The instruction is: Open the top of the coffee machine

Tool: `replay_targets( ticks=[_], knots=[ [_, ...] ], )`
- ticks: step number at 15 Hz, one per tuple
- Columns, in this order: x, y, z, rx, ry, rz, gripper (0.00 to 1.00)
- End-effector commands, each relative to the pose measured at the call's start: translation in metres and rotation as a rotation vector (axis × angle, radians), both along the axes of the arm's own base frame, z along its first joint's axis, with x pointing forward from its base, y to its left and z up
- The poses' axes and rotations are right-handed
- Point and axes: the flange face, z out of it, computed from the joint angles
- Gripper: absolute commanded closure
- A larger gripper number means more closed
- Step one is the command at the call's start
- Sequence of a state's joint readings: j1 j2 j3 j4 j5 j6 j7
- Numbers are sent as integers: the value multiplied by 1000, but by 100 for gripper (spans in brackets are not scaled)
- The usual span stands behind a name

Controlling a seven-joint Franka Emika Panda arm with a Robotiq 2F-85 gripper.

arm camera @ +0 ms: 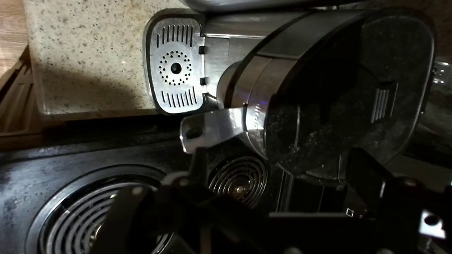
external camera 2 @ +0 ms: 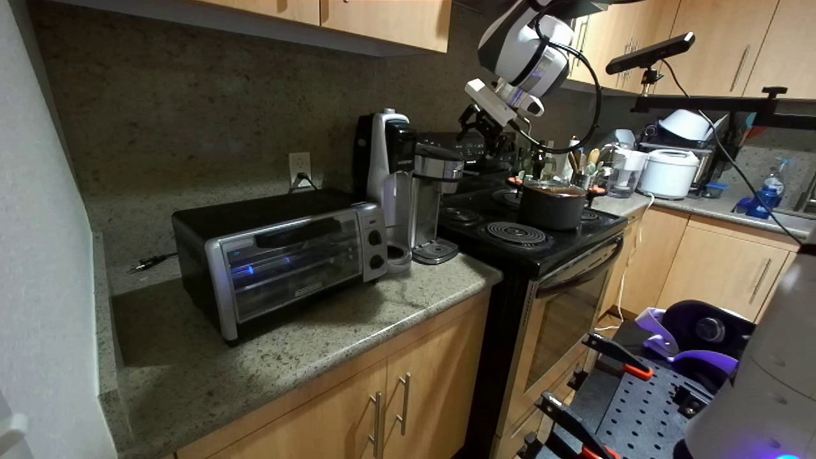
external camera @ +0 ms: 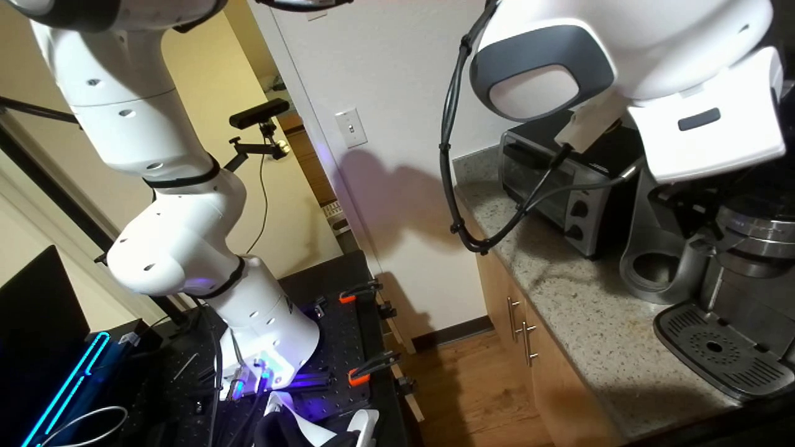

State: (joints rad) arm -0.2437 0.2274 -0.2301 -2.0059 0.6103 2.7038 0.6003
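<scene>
The coffee machine (external camera 2: pixel 424 213) is a silver and black brewer with a rounded head and a drip tray (arm camera: pixel 176 84), on the counter beside the stove. It also shows in an exterior view (external camera: pixel 736 292). Its top (arm camera: pixel 339 120) is a rounded dark lid behind a curved silver band; it looks shut. A flat silver handle (arm camera: pixel 220 127) with an oval hole sticks out from the front. My gripper (arm camera: pixel 279 155) is open and empty. In the wrist view one fingertip lies just below the handle and the other overlaps the lid's edge; contact cannot be told. The gripper shows in both exterior views (external camera: pixel 689 220) (external camera 2: pixel 478 135).
A taller narrow silver appliance (external camera 2: pixel 380 153) stands right beside the coffee machine, then a toaster oven (external camera 2: pixel 293 261). On the other side is the stove with coil burners (arm camera: pixel 240 183) and a dark pot (external camera 2: pixel 553 207). Wall cabinets (external camera 2: pixel 382 22) hang above.
</scene>
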Motion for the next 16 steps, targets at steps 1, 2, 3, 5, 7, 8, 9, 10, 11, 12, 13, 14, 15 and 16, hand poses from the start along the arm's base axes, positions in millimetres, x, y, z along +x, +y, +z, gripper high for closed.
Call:
replay_targets(
  ticks=[1, 2, 3, 5, 7, 8, 9, 10, 11, 12, 13, 14, 15, 16],
  knots=[
    [4, 2, -2, 11, -13, 2, 5],
    [5, 3, -3, 11, -12, 5, 5],
    [5, 4, -3, 12, -12, 7, 7],
    [6, 5, -3, 13, -12, 9, 9],
    [6, 6, -2, 15, -14, 11, 20],
    [6, 6, -2, 15, -15, 11, 27],
    [7, 5, -2, 15, -15, 11, 33],
    [7, 5, -2, 15, -15, 11, 36],
    [7, 5, -2, 15, -14, 11, 38],
    [7, 5, -2, 14, -15, 11, 33],
    [7, 4, -2, 14, -14, 11, 32],
    [7, 4, -2, 15, -14, 11, 28],
    [7, 4, -2, 15, -15, 11, 26],
    [7, 3, -2, 16, -14, 11, 26]
  ],
)
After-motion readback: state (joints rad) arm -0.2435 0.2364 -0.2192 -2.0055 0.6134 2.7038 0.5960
